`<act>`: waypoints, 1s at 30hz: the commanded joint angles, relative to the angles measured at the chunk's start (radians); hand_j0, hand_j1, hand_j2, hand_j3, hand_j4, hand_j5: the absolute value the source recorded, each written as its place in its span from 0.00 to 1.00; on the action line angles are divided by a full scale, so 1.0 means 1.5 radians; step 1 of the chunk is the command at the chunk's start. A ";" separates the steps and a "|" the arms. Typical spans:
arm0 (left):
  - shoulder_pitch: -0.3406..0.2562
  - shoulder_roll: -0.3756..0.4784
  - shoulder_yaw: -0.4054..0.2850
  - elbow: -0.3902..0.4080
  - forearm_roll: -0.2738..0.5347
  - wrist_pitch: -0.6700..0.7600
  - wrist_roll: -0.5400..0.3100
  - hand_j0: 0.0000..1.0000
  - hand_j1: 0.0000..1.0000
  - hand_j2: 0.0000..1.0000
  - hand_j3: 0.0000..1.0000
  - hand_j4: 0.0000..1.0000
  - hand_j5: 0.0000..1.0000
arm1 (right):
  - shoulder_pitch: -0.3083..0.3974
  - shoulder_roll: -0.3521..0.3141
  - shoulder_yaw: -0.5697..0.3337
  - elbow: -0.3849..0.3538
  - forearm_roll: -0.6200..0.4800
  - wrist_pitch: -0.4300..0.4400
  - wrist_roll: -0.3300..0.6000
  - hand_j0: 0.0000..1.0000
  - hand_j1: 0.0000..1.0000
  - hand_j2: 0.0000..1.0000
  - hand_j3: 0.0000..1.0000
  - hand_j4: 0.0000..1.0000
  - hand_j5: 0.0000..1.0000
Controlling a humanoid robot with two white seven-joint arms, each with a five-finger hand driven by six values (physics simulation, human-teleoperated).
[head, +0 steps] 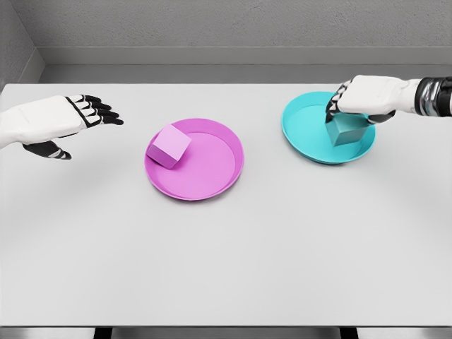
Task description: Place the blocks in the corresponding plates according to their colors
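A: Head view first: what is seen on the desk [226, 268]?

B: Two plates are seen on the white surface. A magenta plate [219, 173] is placed near the middle, and a teal plate [300, 131] is set to its right, well apart from it.

A: Where are the blocks located?

B: A pink block [168, 145] is found on the left part of the magenta plate, tilted, with one side propped over the rim. A teal block [346, 130] is seen inside the teal plate, toward its right side.

A: How is the right robot hand [364, 99] held?

B: It is brought in from the right edge and is positioned over the teal plate. Its fingers [332, 106] are curled down around the top of the teal block, so the block is gripped. Whether the block is resting on the plate floor or is lifted just off it cannot be told.

A: And the left robot hand [67, 116]?

B: It is held above the desk at the left, well apart from the magenta plate. Its fingers are stretched out toward the right and nothing is held.
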 commanded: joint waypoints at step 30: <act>-0.001 0.016 0.003 -0.008 0.004 0.001 0.000 1.00 1.00 1.00 1.00 1.00 1.00 | 0.032 0.046 -0.021 0.000 -0.013 0.000 0.002 1.00 1.00 1.00 1.00 1.00 1.00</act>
